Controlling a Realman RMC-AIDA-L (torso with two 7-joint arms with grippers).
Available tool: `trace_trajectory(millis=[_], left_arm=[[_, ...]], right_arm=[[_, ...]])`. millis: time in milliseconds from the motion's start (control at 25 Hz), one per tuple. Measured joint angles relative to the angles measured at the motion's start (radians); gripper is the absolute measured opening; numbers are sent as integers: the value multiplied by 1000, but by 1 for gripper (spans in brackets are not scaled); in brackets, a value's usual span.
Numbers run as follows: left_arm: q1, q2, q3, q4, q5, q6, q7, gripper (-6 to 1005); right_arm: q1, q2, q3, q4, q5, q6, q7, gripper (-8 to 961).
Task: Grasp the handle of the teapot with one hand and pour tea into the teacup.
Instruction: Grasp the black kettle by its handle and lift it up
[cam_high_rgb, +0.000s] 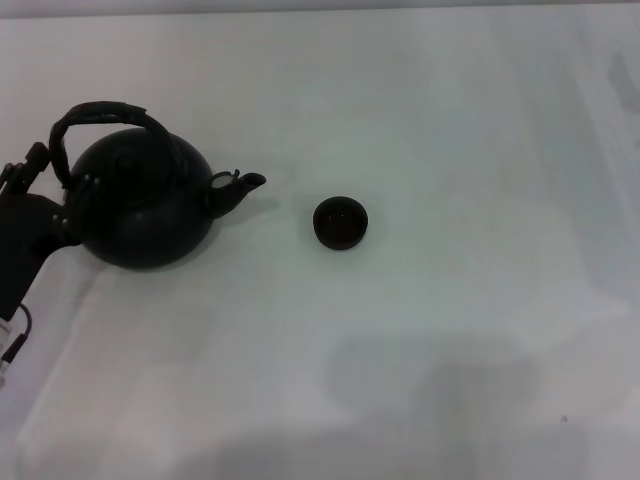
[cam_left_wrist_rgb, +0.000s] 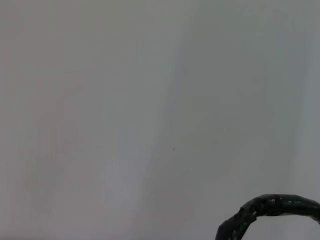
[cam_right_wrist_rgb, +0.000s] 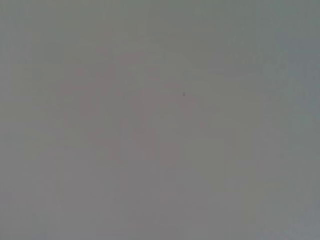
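My left gripper sits against the teapot on the side opposite its spout; its fingers stand open. The handle arches just beside it (its wrapped curve shows at my left wrist too). The teacup stands beyond the spout, apart.

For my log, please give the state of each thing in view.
teapot: upright on the table, lid on, spout toward the cup
handle: raised over the lid
cup: upright, apart from the spout
left tool: beside the teapot
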Motion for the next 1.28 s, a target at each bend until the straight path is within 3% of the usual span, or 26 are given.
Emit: trace_trajectory(millis=[680, 1280], left_arm=[[-25, -1, 5, -5, -57, -45, 100, 699], [-43, 1, 9, -5, -50, -70, 114, 324]], right_arm=[[-11, -3, 0, -5, 0, 0, 26, 826], [-13, -3, 0, -8, 0, 1, 40, 826]])
